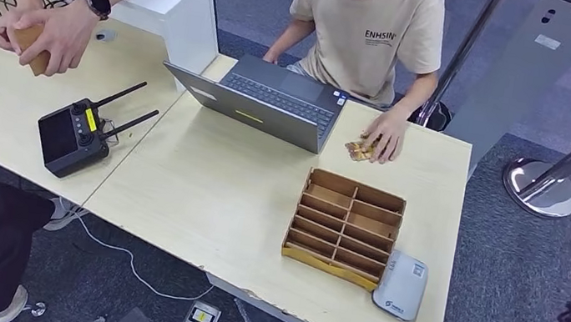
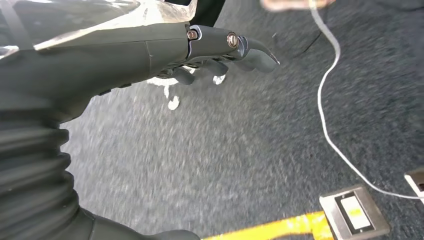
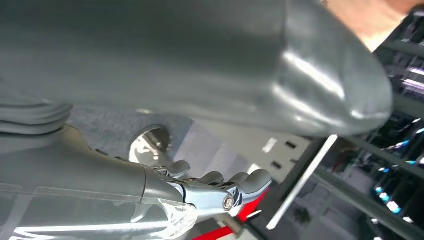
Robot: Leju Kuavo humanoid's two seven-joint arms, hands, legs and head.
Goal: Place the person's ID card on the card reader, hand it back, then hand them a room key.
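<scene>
We see both hands empty, fingers loosely extended: left hand [image 2: 220, 55], right hand [image 3: 220, 187]; card reader [image 1: 401, 286] near right of the table [image 1: 203, 183].

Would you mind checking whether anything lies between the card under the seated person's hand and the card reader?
Yes: the wooden organizer sits on the table between the card, pinned under the person's hand, and the card reader at the near edge. A straight path would cross it, so the card would likely have to go over or around.
</scene>
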